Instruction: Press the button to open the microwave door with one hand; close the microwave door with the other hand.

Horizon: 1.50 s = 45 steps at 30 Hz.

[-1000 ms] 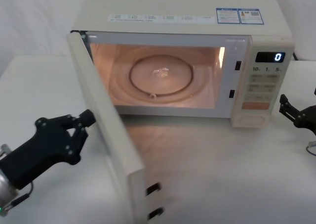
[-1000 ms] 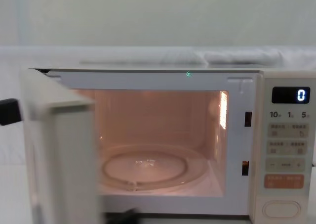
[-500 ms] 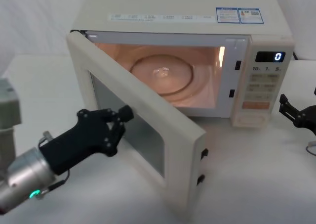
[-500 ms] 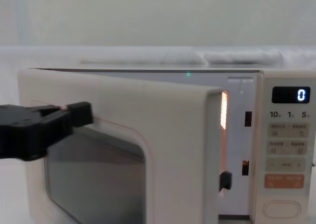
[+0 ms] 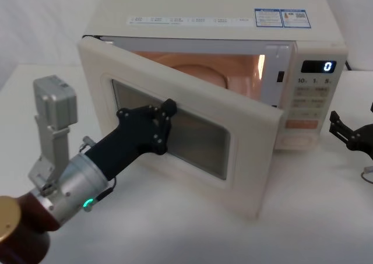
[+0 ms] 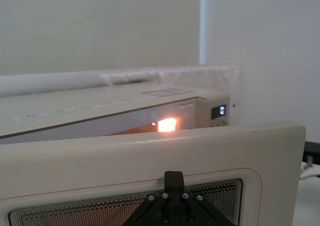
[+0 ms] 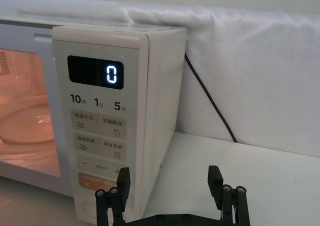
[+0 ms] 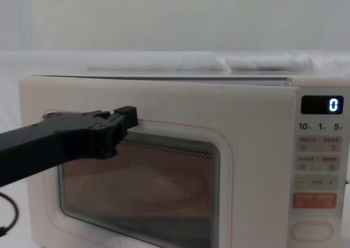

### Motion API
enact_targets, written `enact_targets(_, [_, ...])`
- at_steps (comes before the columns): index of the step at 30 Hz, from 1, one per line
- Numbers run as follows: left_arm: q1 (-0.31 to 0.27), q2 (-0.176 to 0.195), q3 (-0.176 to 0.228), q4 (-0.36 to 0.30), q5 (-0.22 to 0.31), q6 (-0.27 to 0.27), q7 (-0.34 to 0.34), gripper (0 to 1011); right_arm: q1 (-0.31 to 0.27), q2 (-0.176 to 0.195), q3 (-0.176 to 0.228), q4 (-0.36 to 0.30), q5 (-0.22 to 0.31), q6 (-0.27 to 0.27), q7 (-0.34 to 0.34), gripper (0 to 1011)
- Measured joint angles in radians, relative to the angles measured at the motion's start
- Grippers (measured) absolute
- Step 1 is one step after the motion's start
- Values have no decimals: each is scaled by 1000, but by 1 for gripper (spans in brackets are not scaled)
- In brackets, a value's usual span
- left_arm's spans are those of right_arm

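The cream microwave door (image 5: 192, 89) with its dark glass window stands ajar at a shallow angle, and the lit cavity glows behind its top edge. My left gripper (image 5: 168, 108) is shut, with its black tip pressed against the upper part of the window; the tip also appears in the chest view (image 8: 127, 115) and the left wrist view (image 6: 173, 178). The cream pill-shaped button (image 5: 297, 140) sits at the bottom of the control panel (image 8: 311, 231). My right gripper (image 5: 353, 117) hangs open to the right of the panel, apart from it, with its fingers (image 7: 122, 178) spread wide.
The control panel's display (image 7: 95, 74) reads 0. A black power cable (image 7: 210, 101) runs down the white backdrop behind the microwave. A grey bracket (image 5: 53, 109) on my left arm rises to the left of the door. White tabletop (image 5: 303, 217) lies in front.
My left gripper has pushed the door from wide open to nearly closed, swinging it to the right. The right gripper has not moved.
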Motion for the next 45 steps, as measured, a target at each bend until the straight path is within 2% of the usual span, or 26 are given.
enact_targets(7, [-44,-63,31,29,44,16,64,0,0,0,0,0,0,0,0,1002])
enact_targets(9, [-59,-94,42,40,68,19,93,0,0,0,0,0,0,0,0,1002])
enact_targets(13, [-72,-123,50,51,88,20,114,0,0,0,0,0,0,0,0,1002])
enact_targets(14, [-82,-142,54,58,98,20,121,0,0,0,0,0,0,0,0,1002])
enact_targets(19, [-102,-170,67,77,109,26,121,0,0,0,0,0,0,0,0,1002])
enact_targets(33, [-162,-212,94,135,134,49,99,0,0,0,0,0,0,0,0,1002])
enact_targets(45, [-238,-244,127,193,139,65,66,0,0,0,0,0,0,0,0,1002])
